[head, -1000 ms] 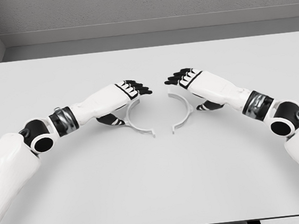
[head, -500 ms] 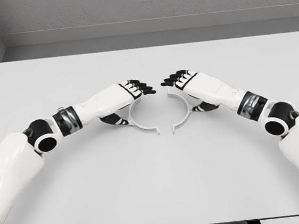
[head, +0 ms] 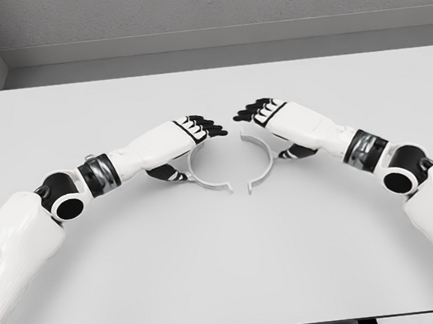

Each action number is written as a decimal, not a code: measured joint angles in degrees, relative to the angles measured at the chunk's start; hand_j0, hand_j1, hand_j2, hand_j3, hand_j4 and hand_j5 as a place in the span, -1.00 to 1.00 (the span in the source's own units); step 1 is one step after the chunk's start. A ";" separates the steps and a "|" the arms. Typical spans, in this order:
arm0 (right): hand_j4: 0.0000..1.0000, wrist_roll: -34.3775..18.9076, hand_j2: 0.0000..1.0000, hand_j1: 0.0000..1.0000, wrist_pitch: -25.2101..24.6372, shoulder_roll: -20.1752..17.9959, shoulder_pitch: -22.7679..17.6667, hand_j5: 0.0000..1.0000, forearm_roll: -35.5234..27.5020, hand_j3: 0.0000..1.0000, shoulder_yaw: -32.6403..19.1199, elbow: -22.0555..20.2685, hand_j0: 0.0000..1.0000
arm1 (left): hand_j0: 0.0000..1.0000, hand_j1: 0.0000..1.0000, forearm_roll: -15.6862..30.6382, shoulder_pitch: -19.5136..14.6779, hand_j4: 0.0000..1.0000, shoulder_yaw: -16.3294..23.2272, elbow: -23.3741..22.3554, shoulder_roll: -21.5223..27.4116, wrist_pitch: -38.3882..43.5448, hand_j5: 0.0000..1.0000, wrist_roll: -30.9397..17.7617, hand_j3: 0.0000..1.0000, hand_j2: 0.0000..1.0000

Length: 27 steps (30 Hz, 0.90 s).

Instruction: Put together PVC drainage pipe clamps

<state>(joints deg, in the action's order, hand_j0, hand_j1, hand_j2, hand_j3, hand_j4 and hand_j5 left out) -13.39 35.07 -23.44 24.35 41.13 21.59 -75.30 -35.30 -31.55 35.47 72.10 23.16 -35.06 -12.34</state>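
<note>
Two white half-ring clamp pieces lie on the table near its middle, their open sides facing each other. My left hand is shut on the left clamp half, fingers over the arc's top and thumb beneath. My right hand grips the right clamp half the same way. A narrow gap separates the lower ends of the two halves. The left half's upper end is hidden, and the right half's shows just below the black fingertips, which nearly meet.
The pale grey table spans the whole view, with its front edge at the bottom. A grey wall runs behind the far edge. Both forearms stretch inward from the lower corners.
Both hands have slid inward with their clamp halves. The gap between the lower ends has narrowed, and the left half has moved more than the right.
</note>
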 measured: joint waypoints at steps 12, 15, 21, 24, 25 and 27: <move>1.00 -0.11 1.00 1.00 0.02 -8.44 -15.29 1.00 -3.71 1.00 -22.91 -16.39 1.00 | 1.00 1.00 -0.08 -0.35 1.00 -0.02 -0.05 -1.01 0.00 1.00 -0.04 1.00 1.00; 1.00 0.13 1.00 1.00 0.00 -9.03 -17.67 1.00 -4.81 1.00 -27.96 -18.34 1.00 | 1.00 1.00 -0.08 -0.70 1.00 -0.17 -0.32 -1.04 0.00 1.00 -0.03 1.00 1.00; 1.00 0.00 1.00 1.00 -0.01 -8.90 -17.93 1.00 -5.38 1.00 -30.02 -19.48 1.00 | 1.00 1.00 -0.01 -3.87 1.00 -0.34 -2.26 -1.03 0.01 1.00 -0.02 1.00 1.00; 1.00 -0.06 1.00 1.00 -0.01 -8.66 -17.93 1.00 -5.43 1.00 -29.32 -19.64 1.00 | 1.00 1.00 -0.02 -4.92 1.00 -0.24 -3.65 -1.13 0.00 1.00 -0.03 1.00 1.00; 1.00 -0.02 1.00 1.00 0.00 -8.62 -18.02 1.00 -5.44 1.00 -29.08 -19.66 1.00 | 1.00 1.00 -0.01 -5.54 1.00 -0.21 -4.24 -1.33 0.01 1.00 -0.03 1.00 1.00; 1.00 0.08 1.00 1.00 0.00 -8.51 -18.37 1.00 -5.46 1.00 -28.90 -19.66 1.00 | 1.00 1.00 -0.05 -5.89 1.00 -0.15 -5.22 -1.77 0.00 1.00 -0.02 1.00 1.00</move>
<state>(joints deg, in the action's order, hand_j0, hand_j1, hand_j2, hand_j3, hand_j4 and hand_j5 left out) -13.31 35.07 -31.95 5.98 35.67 -7.31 -94.95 -35.35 -37.44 35.32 66.89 21.40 -35.06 -12.36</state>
